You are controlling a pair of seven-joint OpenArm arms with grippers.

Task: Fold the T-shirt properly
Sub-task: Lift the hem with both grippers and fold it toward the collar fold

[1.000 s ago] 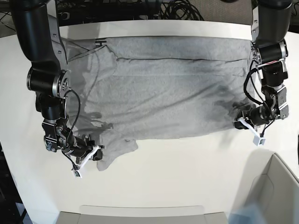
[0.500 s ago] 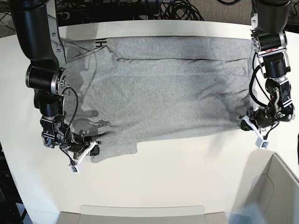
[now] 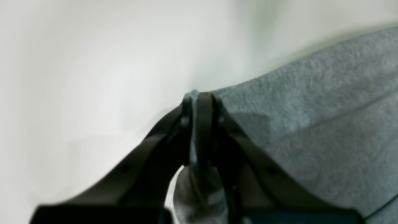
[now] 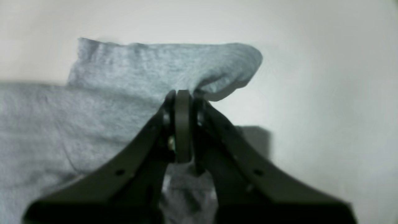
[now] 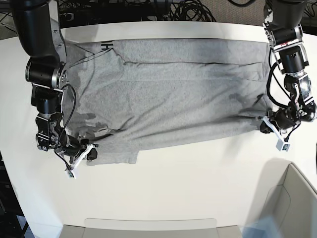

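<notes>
While the T-shirt (image 5: 173,94) spreads grey and rumpled over the white counter (image 5: 173,193), filling the upper and middle part of the base view, both arms reach down to its lower edge; the left gripper (image 5: 265,128), at the right of that view, is clenched on the cloth near the shirt's lower right corner; the right gripper (image 5: 92,153), toward the lower left, is clenched on the fabric there, and a flap of cloth sticks out beside it toward the lower centre; long creases run across the shirt near the top of the frame, and a small piece of black lettering (image 5: 106,45) shows at the upper left; folds bunch beside each gripper, and the lower edge slants gently up from the flap toward the right; in the left wrist view the fingertips meet at the centre on the shirt's edge, with grey cloth to the right and white surface to the left; in the right wrist view the pinched cloth curls over to the upper right of the fingertips; a grey bin (image 5: 292,198) stands at the lower right of the base view, and dark coiled cables (image 5: 190,10) lie at the top
</notes>
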